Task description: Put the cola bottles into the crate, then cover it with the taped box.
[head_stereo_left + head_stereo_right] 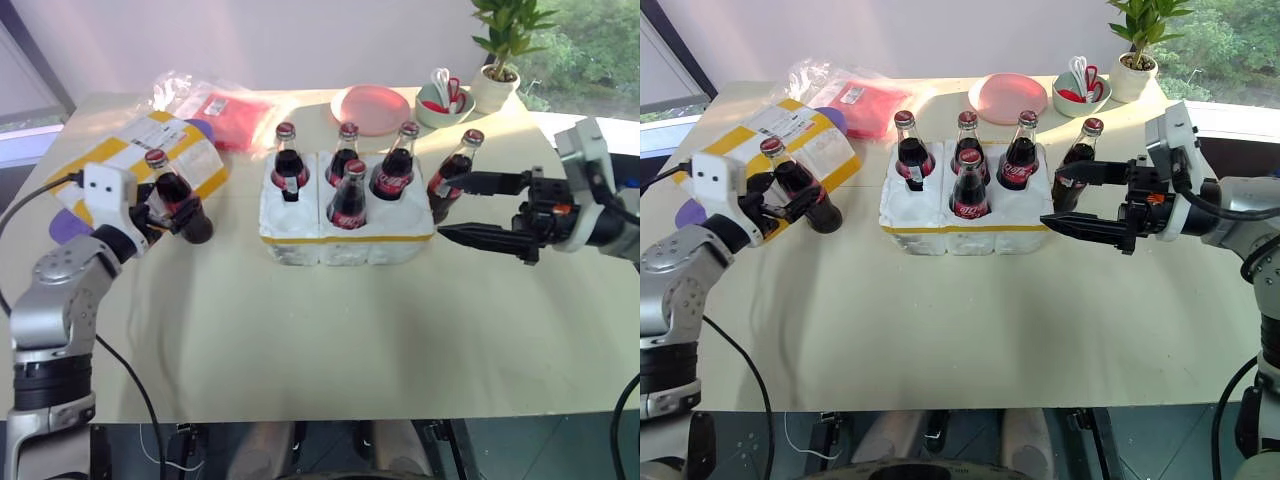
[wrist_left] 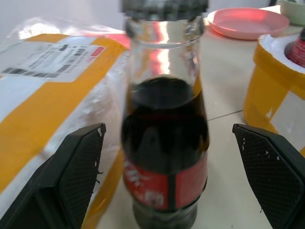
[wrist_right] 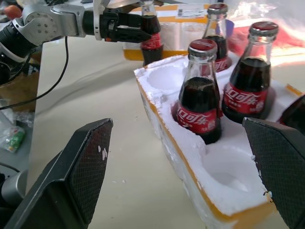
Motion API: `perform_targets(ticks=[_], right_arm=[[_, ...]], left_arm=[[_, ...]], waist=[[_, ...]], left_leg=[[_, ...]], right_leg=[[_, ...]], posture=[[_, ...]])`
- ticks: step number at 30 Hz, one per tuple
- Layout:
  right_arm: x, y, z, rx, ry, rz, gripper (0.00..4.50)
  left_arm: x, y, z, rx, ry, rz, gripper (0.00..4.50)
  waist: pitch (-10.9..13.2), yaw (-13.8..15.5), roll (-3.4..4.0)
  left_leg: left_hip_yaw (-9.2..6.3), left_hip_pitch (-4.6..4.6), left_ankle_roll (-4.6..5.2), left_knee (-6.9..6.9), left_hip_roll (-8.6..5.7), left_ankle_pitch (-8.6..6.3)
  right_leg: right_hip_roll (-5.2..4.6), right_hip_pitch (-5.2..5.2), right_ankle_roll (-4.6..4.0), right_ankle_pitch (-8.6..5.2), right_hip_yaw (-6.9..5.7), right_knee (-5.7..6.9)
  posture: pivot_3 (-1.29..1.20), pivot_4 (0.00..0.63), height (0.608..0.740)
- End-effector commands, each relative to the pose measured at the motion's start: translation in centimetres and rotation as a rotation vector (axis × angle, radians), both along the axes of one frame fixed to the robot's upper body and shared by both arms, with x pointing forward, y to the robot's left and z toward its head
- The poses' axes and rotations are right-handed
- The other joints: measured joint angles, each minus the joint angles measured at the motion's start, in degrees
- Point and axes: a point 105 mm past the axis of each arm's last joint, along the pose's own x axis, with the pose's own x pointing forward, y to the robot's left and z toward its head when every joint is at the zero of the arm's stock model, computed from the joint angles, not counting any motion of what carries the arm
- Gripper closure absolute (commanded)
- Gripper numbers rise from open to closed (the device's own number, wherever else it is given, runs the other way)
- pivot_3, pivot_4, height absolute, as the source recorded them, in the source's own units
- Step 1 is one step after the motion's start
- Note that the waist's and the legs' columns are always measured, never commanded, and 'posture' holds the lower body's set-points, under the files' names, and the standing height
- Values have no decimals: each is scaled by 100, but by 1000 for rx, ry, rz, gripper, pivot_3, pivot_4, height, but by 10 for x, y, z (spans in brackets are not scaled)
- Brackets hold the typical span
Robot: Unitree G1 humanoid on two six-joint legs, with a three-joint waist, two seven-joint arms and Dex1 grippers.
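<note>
On the counter, a cola bottle beside the taped box is straddled, ungripped, by the wide-open left end effector, apparently for grasping, while four bottles stand in the crate and the empty, wide-open right end effector flanks another bottle.
</note>
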Motion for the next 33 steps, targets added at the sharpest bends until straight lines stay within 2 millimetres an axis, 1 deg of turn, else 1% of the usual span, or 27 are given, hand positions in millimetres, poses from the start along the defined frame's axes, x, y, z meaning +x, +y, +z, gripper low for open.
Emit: perform_targets(ticks=[1,3,5,9,13,14,16,17,18,20,22,24,25,26,28,31,33], right_arm=[[-8,0,11,-5,-49,5,0],[-8,0,11,-2,-47,-1,0],[-8,-3,10,0,-44,-19,0],[-7,-6,9,8,-44,-45,0],[-7,-6,7,17,-45,-59,0],[-7,-6,6,17,-44,-60,0],[-7,-6,4,16,-42,-64,0],[-7,-6,3,16,-40,-66,0],[-6,-6,2,15,-40,-68,0],[-5,-6,3,14,-40,-73,0],[-4,-6,4,14,-42,-76,0],[-4,-7,4,15,-42,-78,0],[-3,-6,4,13,-42,-79,0],[-3,-6,4,11,-41,-79,0],[-3,-4,2,3,-39,-78,0],[-3,-3,2,4,-39,-76,0],[-3,-2,1,6,-37,-74,0]], left_arm=[[10,1,-2,-19,9,-9,32],[18,8,-12,-83,63,13,32],[24,12,-14,-96,75,25,32],[30,2,-7,-77,58,-27,32],[31,-5,-4,-41,41,-69,32],[31,-5,-4,-33,35,-75,270],[30,-6,-3,-27,31,-80,888],[29,-6,-3,-23,32,-83,1253],[28,-5,-3,-17,33,-85,1712],[25,-3,-2,8,37,-84,1763],[22,0,4,15,29,-81,1763],[20,1,14,4,11,-88,1763],[17,-1,25,-21,-5,-116,1763],[12,-7,38,-50,-21,-165,1763],[-2,-24,63,-89,-50,-303,1763],[-26,-49,90,-112,-71,-500,1763],[-35,-61,107,-133,-87,-586,1763]], waist=[[0,-5,0],[0,-11,0],[0,-13,0],[0,-4,-1],[0,-2,-2],[0,-3,-2],[0,-12,-1],[0,-11,-1],[0,-9,-1],[0,-9,-2],[0,-17,-2],[0,-19,-2],[1,-18,-4],[2,-18,-5],[9,-16,-16],[15,4,-27],[15,7,-27]], left_leg=[[0,0,-1,0,1,0],[0,0,0,0,0,0],[0,0,0,0,1,1],[0,-5,0,0,0,1],[0,-5,0,1,-2,1],[0,-5,0,1,-2,1],[0,-5,-1,1,-1,1],[0,-5,-1,1,-1,1],[0,-5,-1,1,0,1],[-1,-5,-1,1,0,1],[0,-5,-1,1,-1,1],[0,-6,0,1,-1,1],[0,-7,0,0,0,1],[-1,-8,0,0,0,1],[-1,-12,0,0,1,1],[-3,-16,-1,1,0,1],[-3,-18,-1,2,-3,1]], right_leg=[[1,0,0,0,0,0],[1,0,0,0,0,0],[3,-3,1,0,0,1],[2,-7,1,1,0,3],[-2,-4,1,1,0,2],[-2,-5,1,1,0,2],[-2,-7,1,1,1,3],[-2,-7,1,1,1,3],[-1,-7,1,1,1,3],[-1,-7,1,1,0,4],[-1,-7,1,1,1,3],[-1,-8,1,1,1,3],[0,-10,1,1,1,3],[0,-11,1,1,1,3],[1,-15,1,1,0,4],[0,-17,1,1,-1,3],[-2,-15,1,1,-3,2]], posture=[[0,150,740],[0,150,740],[0,150,740],[0,150,740],[0,150,740],[0,150,740],[0,150,740],[0,150,740],[0,150,740],[0,150,740],[0,150,740],[0,150,740],[0,150,740],[0,150,740],[0,150,740],[0,150,740],[0,150,740]])
